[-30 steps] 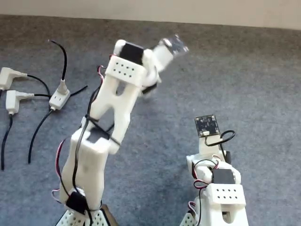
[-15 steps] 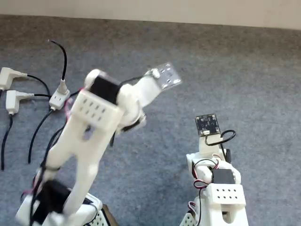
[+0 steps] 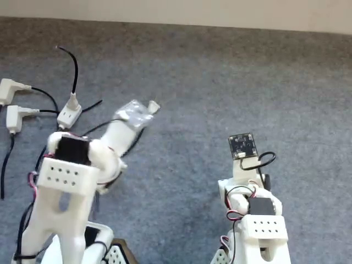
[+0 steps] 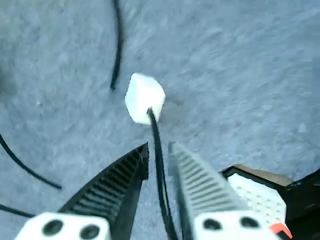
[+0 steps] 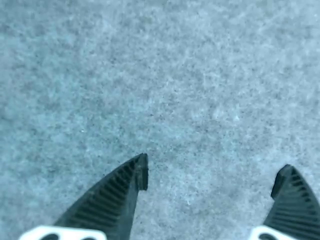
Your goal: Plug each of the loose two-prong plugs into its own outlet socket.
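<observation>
Grey, short-piled carpet (image 3: 231, 77) covers the whole work surface. Past the left arm (image 3: 66, 181), at the carpet's far edge, runs a pale strip of wall (image 3: 220, 11). The left gripper (image 4: 159, 150) has its jaws drawn nearly together above a black cord (image 4: 160, 175). The cord has a white end (image 4: 145, 97) (whether it touches the pile, I cannot tell). Beyond the left arm and to its left lie three white cord ends (image 3: 69, 113) on black leads, well apart from it. To the left arm's right stands the right arm (image 3: 256, 220), with the right gripper (image 5: 214, 167) spread wide above the carpet.
</observation>
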Available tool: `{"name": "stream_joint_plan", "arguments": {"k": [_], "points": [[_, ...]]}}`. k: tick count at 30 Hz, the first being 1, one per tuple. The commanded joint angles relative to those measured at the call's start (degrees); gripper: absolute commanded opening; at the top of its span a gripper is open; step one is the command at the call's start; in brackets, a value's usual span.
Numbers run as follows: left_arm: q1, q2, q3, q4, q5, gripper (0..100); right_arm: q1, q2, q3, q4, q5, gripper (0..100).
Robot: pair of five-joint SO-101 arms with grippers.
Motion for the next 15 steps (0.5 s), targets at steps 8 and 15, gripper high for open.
{"name": "stream_joint_plan", "arguments": {"k": [8, 15], "points": [[-24.4, 7.7, -2.5, -10.1, -17.0, 28, -0.4, -0.6, -0.1, -1.0, 0.1, 37.5], [-26.4, 8.0, -3.6, -12.6, -17.3, 23, -0.4, -0.6, -0.1, -1.0, 0.1, 37.5]]}}
